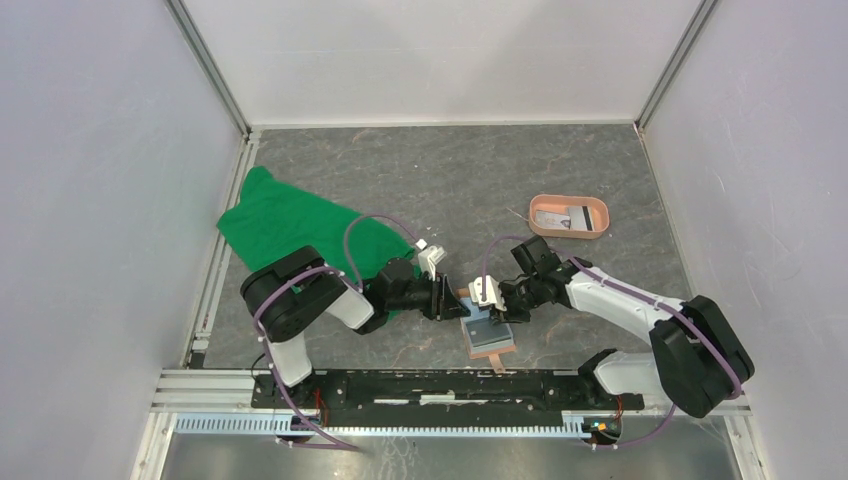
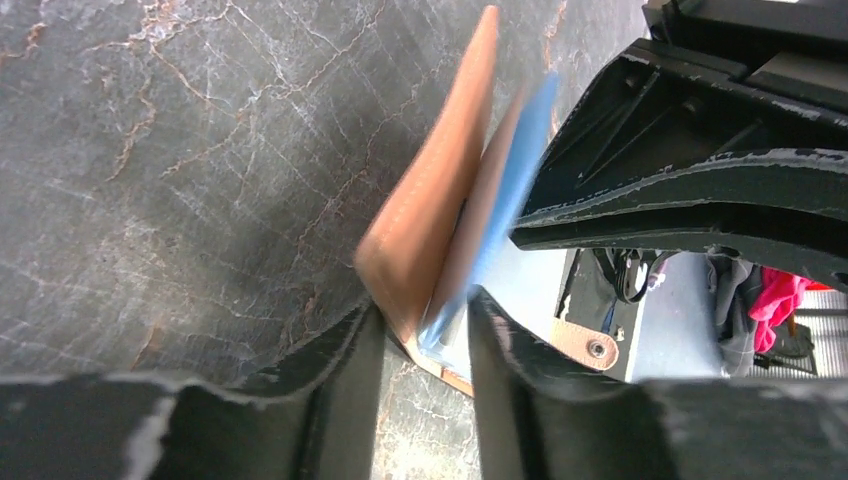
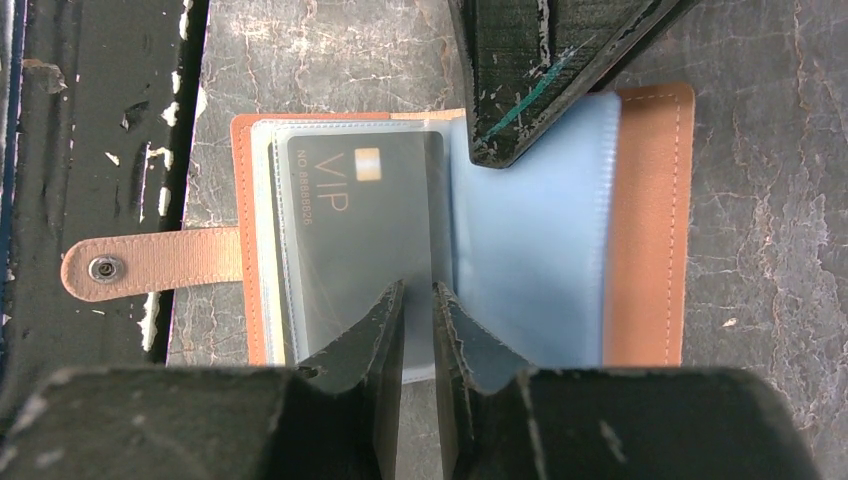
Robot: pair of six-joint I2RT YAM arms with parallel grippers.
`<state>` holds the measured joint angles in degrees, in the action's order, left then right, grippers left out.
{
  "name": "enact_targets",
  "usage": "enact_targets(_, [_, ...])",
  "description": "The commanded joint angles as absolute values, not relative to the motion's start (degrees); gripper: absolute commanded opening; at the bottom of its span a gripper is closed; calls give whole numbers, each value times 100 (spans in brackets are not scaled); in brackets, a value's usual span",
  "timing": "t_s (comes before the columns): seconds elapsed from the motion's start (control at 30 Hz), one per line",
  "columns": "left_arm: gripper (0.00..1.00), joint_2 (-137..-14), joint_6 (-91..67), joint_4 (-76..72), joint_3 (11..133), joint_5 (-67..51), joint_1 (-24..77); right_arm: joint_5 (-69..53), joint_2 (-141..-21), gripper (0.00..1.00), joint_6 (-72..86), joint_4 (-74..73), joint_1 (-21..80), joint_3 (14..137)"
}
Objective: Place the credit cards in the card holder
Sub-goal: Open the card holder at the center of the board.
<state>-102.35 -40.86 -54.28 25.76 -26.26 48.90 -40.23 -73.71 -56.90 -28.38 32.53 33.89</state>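
The tan card holder [image 1: 488, 337] lies open near the table's front edge, strap tab [image 3: 150, 262] toward the rail. A dark "VIP" credit card [image 3: 360, 230] sits inside a clear pocket on its left side. My left gripper [image 2: 425, 310] is closing on the raised tan cover [image 2: 430, 200] and a blue pocket leaf [image 2: 500, 210]. My right gripper [image 3: 418, 290] hovers over the pockets near the spine, jaws a narrow slit apart with nothing between them. More credit cards [image 1: 555, 218] lie in the pink tray.
The salmon-pink oval tray [image 1: 601, 215] stands at the back right of the grey marble table. A green cloth [image 1: 290, 225] lies at the left, behind the left arm. The black mounting rail [image 1: 440, 385] runs just in front of the card holder.
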Motion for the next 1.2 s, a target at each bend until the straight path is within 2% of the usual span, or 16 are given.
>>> enact_targets(0.0, [35, -10417, -4295, -6081, 2714, -2838, 4916, -4065, -7254, 22, -5851, -2896, 3276, 3404])
enact_targets(0.13, [19, -10290, -4201, -6331, 2663, -2748, 4913, -4179, -7090, 22, -5908, -2955, 3277, 3411])
enact_targets(0.27, [15, -9660, -3780, -6151, 2510, -2209, 4917, -4278, -6967, 22, -5977, -3027, 3259, 3413])
enact_targets(0.5, [14, -8551, -2844, -4955, 2571, -1325, 5077, -4373, -6989, 19, -5997, -3039, 3242, 3418])
enact_targets(0.67, [14, -8429, -2647, -4714, 2558, -1104, 5224, -4184, -7186, 18, -5788, -2880, 3241, 3468])
enact_targets(0.97, [15, -8719, -2643, -5113, 2361, -871, 5278, -4122, -7278, 18, -5552, -2701, 3243, 3488])
enact_targets(1.17, [18, -9552, -3225, -6282, 2144, -822, 5045, -4088, -7675, 18, -5388, -2719, 3245, 3794])
